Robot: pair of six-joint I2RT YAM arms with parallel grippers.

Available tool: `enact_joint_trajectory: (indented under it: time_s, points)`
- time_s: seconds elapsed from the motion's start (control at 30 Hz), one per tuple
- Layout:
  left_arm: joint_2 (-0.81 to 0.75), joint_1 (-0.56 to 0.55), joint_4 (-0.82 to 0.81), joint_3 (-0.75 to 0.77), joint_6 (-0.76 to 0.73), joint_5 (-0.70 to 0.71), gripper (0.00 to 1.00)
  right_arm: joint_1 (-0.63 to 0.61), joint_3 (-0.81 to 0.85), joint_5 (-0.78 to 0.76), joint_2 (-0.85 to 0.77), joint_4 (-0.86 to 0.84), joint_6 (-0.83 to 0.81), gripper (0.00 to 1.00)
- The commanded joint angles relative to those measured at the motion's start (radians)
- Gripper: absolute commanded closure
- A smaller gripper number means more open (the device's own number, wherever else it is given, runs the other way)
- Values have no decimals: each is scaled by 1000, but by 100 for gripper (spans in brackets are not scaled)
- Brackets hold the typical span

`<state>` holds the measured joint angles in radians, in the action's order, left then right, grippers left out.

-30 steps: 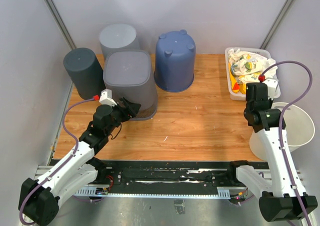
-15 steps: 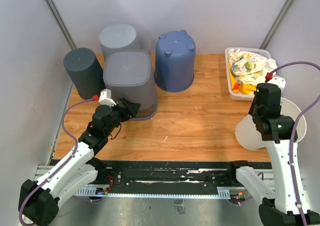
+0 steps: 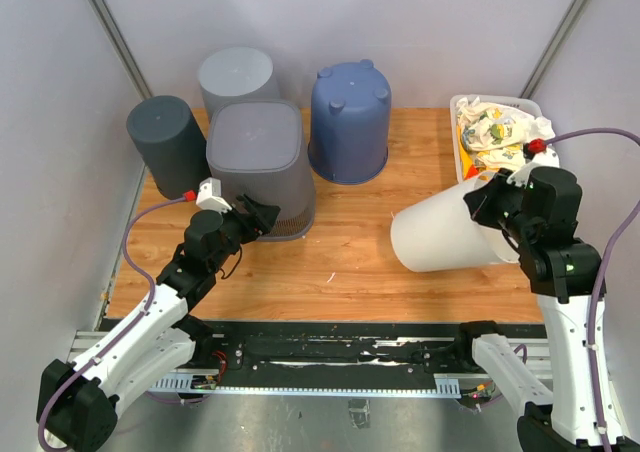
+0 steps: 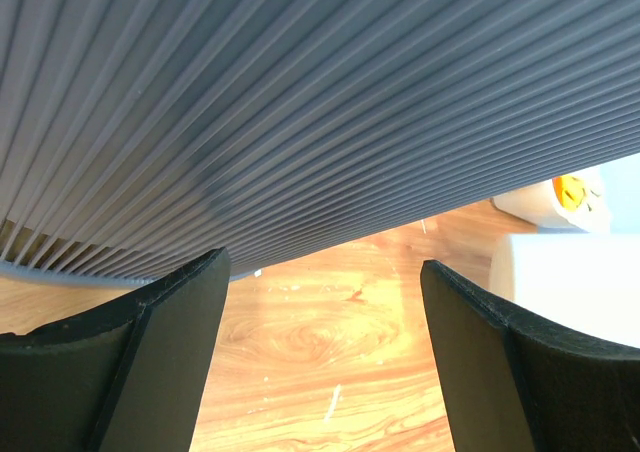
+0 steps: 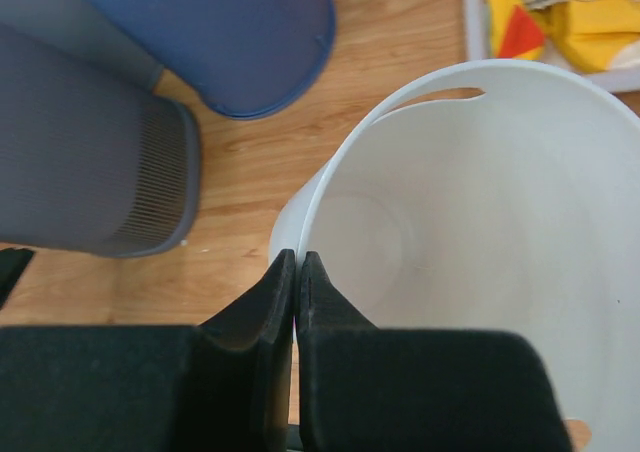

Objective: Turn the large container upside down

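Landmark: the ribbed grey bin stands mouth-down on the table, and every place below is taken from it.
Task's thing: the white container is well to the right of the ribbed grey bin. It is tipped about onto its side, with its closed base pointing back toward the bin and its open mouth facing the right arm.
Right gripper: it pinches the container's rim, one finger inside the wall and one outside. A rim grip lets a roll of the wrist carry the whole tub over.
Left gripper: its fingers are spread with nothing between them, close against the bin's lower wall, apparently parked out of the way.
Progress: judged roughly half turned, as the mouth does not yet face down.
Next need: more roll, then the rim set flat on the bare wood right of the bin.
Risk: the thin rim may slip or flex in the pinch. The swinging base could come near the blue bucket, behind and right of the bin.
Unclear: whether the container's lower side touches the table.
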<state>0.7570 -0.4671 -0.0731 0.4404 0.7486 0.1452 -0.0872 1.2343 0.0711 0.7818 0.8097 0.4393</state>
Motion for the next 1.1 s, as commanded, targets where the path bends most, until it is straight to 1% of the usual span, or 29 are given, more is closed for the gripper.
enact_joint_trajectory:
  time_s: [0.0,0.1,0.27,0.5,0.7,0.83,1.0,1.07]
  points:
    - [-5,-1,-14,-2,-6,17,18,3,-36,257,-24,-211,120,99]
    - [-8,-1,-14,-3,-6,20,19,3,-123,385,-24,-369,197,99]
    - [-23,-1,-16,-8,-14,28,19,2,-267,509,-6,-599,314,99]
    - [-28,-1,-40,-16,-18,12,19,0,-403,590,22,-812,429,99]
    - [-77,-1,-100,-53,-2,-18,18,-5,-522,636,50,-959,488,99]
    - [-125,-1,-153,-85,35,-87,18,-4,-552,607,55,-918,435,99]
    - [-177,-1,-180,-99,96,-193,19,-5,-536,531,38,-780,335,99]
    - [-184,-1,-190,-105,123,-223,19,-5,-530,491,34,-720,302,97]
